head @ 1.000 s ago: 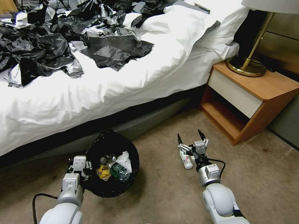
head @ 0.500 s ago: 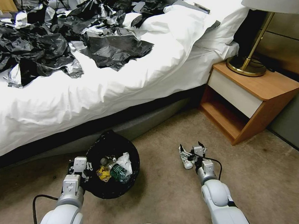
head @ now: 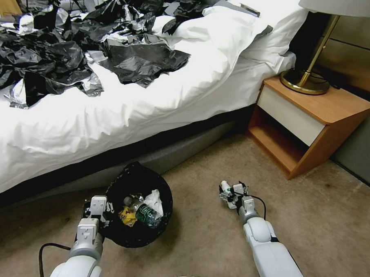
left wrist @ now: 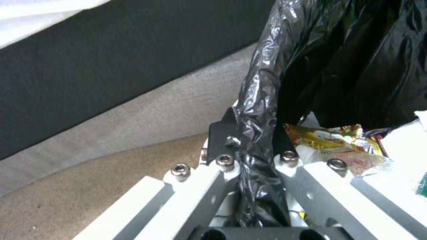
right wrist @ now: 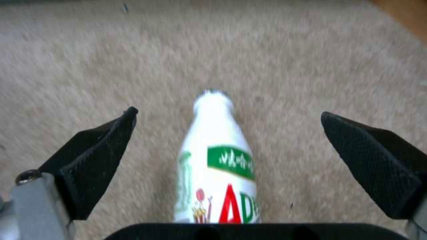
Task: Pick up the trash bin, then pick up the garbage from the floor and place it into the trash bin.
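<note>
A small white bottle [right wrist: 218, 160] on the carpet is straddled by the wide-open right tool [right wrist: 229, 166]; a centred, low closure is advised. The trash bin [head: 137, 212], beside the bed, is held at its rim by the closed left tool [left wrist: 256, 160].

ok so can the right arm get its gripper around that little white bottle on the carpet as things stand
Probably yes. The right gripper is open, its fingers either side of the white bottle, which lies on bare carpet with nothing between. The left gripper is clamped on the trash bin rim, clear of the bottle.
</note>
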